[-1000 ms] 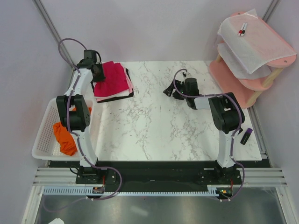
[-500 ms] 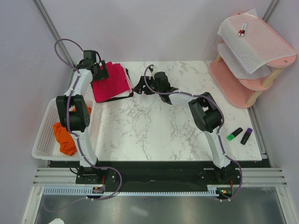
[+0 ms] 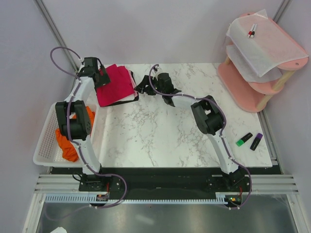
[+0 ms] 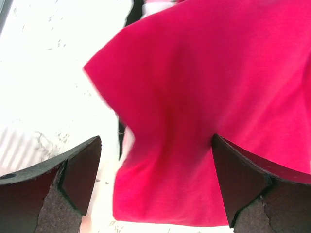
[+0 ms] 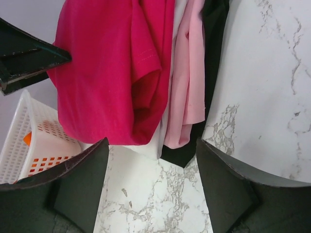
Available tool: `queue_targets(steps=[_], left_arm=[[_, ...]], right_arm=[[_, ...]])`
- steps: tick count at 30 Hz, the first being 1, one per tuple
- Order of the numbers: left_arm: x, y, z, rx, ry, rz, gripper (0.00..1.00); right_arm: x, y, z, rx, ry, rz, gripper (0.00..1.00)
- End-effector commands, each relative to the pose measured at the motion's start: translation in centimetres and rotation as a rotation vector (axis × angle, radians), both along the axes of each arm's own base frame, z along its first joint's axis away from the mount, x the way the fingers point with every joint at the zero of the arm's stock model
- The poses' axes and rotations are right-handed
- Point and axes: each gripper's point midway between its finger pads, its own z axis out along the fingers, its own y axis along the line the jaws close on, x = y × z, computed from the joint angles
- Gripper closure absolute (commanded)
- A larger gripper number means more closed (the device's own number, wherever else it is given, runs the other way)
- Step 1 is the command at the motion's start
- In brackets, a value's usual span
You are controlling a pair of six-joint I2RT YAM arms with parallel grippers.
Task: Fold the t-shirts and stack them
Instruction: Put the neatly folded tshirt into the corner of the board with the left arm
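A folded crimson-red t-shirt (image 3: pixel 115 85) tops a stack at the table's far left corner. Under it lie a white t-shirt (image 5: pixel 156 145), a pink layer (image 5: pixel 190 77) and a black layer (image 5: pixel 214 29). My left gripper (image 3: pixel 100 77) hovers open over the crimson t-shirt's (image 4: pixel 218 87) left part, with cloth showing between its fingers (image 4: pixel 77 174) but not pinched. My right gripper (image 3: pixel 143 85) stands open, holding nothing, just right of the stack; its fingers (image 5: pixel 82 179) frame bare marble. The orange t-shirt (image 3: pixel 68 141) lies crumpled in the basket.
A white mesh basket (image 3: pixel 46 145) hangs off the table's left edge. A pink tiered shelf (image 3: pixel 252 82) with translucent sheets stands at the far right. A green marker (image 3: pixel 241 140) and a purple marker (image 3: pixel 256 140) lie near the right edge.
My left gripper has opened and let go of the crimson t-shirt, which now lies flat on the stack. The right arm swung left across the table to the stack's right edge.
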Motion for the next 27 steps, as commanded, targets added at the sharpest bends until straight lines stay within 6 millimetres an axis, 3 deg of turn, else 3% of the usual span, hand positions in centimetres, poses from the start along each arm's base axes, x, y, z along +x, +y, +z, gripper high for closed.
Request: queue_targets(steps=[1,9,15,18,21,22,24,25,27], left_arm=[[0.0,2.4,3.6,-0.063,-0.146,0.122,0.0],[0.7,3.3,2.6,-0.161,-0.187,0.137,0.0],[2.0,3.1,1.1,-0.223,-0.188,0.128,0.01],[2.8,2.6,0.2,-0.257,-0.187,0.106,0.06],[3.7,2.1,-0.3,-0.289,-0.198,0.081,0.22],[4.0,1.9,-0.4,-0.296,-0.201,0.072,0.36],[4.7,1.6,-0.2,-0.315,-0.219,0.053,0.5],[4.9,1.4,-0.2,-0.326,-0.226,0.042,0.65],[5.7,0.7,0.6,-0.342,-0.266,0.007,0.74]], right_arm=[[-0.6,2.2,3.6,0.104,-0.055,0.049,0.22],[-1.6,4.6,4.9,0.149,-0.068,0.097,0.34],[-2.1,5.7,3.9,0.164,-0.039,0.117,0.49],[-2.3,5.9,3.5,0.165,-0.03,0.12,0.55],[-2.4,5.9,3.3,0.162,-0.024,0.122,0.58],[-2.4,5.9,3.2,0.16,-0.023,0.124,0.6],[-2.5,5.6,2.7,0.149,-0.016,0.12,0.62],[-2.5,5.5,2.3,0.144,-0.008,0.111,0.62],[-2.5,5.5,1.8,0.136,0.001,0.106,0.63]])
